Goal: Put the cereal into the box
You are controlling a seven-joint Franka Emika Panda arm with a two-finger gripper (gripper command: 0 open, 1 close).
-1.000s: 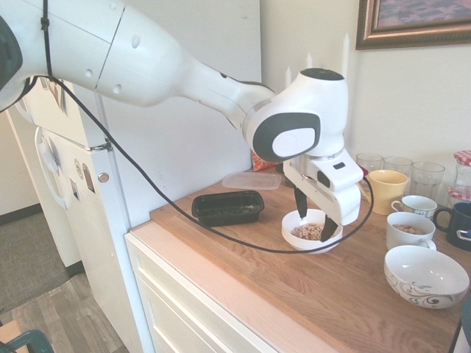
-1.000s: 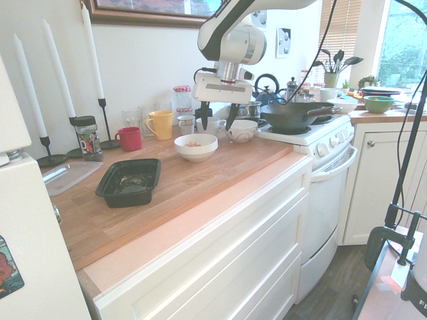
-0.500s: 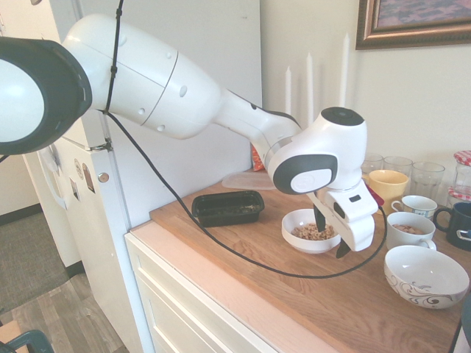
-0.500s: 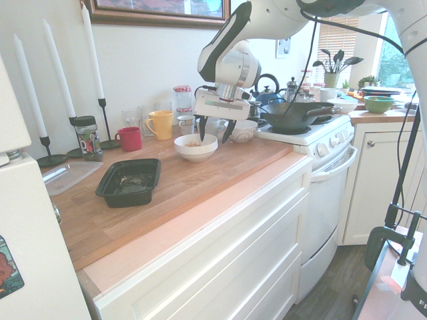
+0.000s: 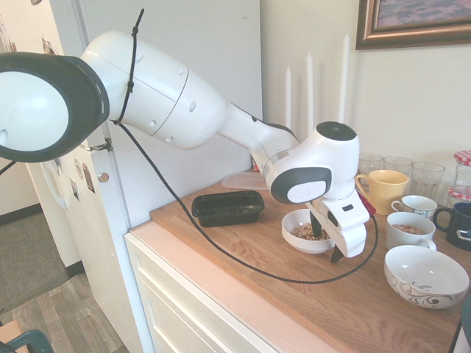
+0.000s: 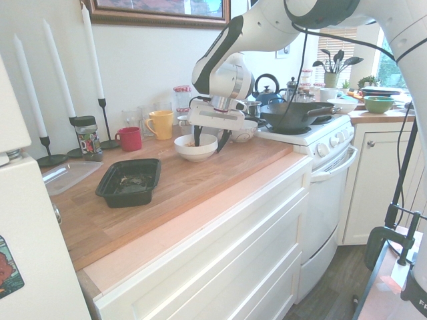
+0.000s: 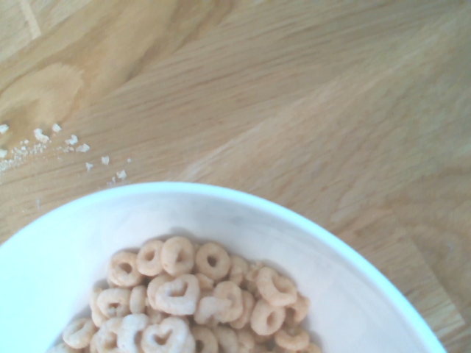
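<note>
With its jaws wide apart astride the wall of the white bowl (image 6: 195,152), the gripper (image 6: 209,147) may tip it by poor alignment; cereal (image 7: 180,294) could spill.

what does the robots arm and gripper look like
The arm is glossy white with rounded segments, dark grey-black bands and caps, and small round covers along its upper link. A black cable, strapped on with black ties, loops down along it. The gripper has a boxy white body with a small dark rectangular marking and two black, tapering fingers.
</note>
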